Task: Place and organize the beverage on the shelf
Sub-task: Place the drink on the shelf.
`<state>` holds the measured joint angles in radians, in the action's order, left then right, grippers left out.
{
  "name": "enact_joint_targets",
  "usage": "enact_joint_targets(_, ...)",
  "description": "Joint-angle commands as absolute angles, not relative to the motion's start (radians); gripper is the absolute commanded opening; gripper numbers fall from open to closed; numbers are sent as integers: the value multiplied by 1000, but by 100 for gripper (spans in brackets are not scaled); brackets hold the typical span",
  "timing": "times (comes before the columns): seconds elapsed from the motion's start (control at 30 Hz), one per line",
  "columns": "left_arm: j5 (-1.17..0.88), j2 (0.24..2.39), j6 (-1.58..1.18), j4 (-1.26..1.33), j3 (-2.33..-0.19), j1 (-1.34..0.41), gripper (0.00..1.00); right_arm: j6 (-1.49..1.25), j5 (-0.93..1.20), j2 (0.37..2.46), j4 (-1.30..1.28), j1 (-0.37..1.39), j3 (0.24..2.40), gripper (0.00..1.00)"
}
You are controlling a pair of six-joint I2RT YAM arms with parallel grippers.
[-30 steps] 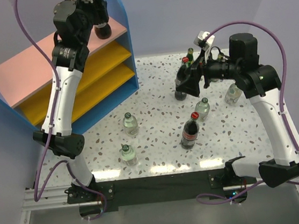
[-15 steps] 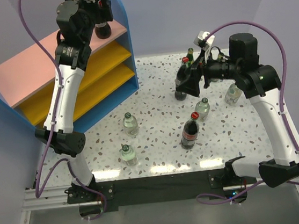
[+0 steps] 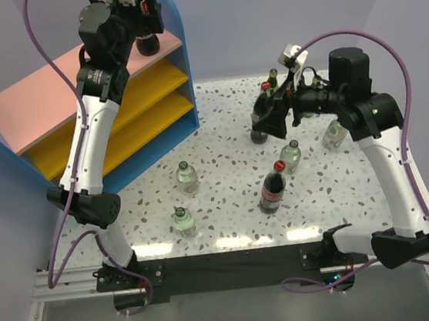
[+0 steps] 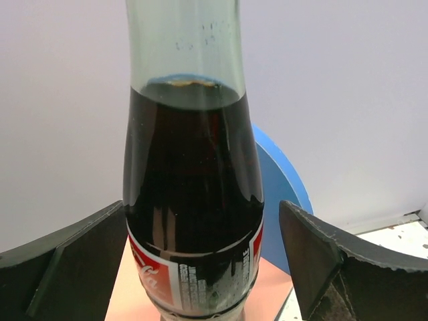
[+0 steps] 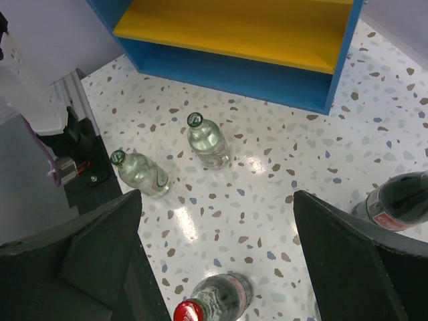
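Moved: left gripper [image 3: 144, 20] has opened its fingers wider around the shelf cola bottle [image 3: 147, 43]. The right arm has stayed where it was.
Nearest: the first clear bottle [image 3: 182, 220] stands on the table [image 3: 235, 204] close to the arm bases. The second clear bottle [image 3: 187, 177] is just behind it.
Middle: the table cola bottle [image 3: 272, 190] has a red cap. The third clear bottle [image 3: 290, 154] stands just beside it.
Right gripper [image 5: 217, 200]: its fingers are wide apart and hold nothing. It hangs over the table near the far bottles.
Far right: a green glass bottle [image 3: 272, 76] stands in a small bunch, partly hidden by the arm.
Far left: the shelf [image 3: 184, 102] has a pink top board [image 3: 36, 95].
Where the drink is: the shelf cola bottle stands up straight on the pink top board, near the blue end.
Left gripper now: one finger is on each side of the bottle. One side shows a gap. On the other side I cannot tell if it touches.
Do it well: I think the arm should back away straight, with no sideways swing. A tall thin bottle tips easily.
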<state>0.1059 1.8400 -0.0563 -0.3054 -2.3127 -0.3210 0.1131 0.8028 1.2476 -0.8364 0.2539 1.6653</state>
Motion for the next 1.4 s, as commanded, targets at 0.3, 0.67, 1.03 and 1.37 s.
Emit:
enact_joint_targets(0.3, 77, 1720, -35, -302, -2253, -316, 99, 106, 807, 1220, -805, 249, 1680, 99)
enact_joint_targets(0.67, 75, 1684, -38, -337, -2177, -316, 98, 106, 808, 1213, -805, 250, 1672, 99)
enact_joint_targets(1.03, 107, 1683, -26, -347, -2155, -316, 80, 114, 801, 1210, -808, 250, 1667, 99)
enact_joint_targets(1.37, 104, 1712, -38, -336, -2171, -293, 51, 115, 798, 1215, -808, 249, 1666, 99)
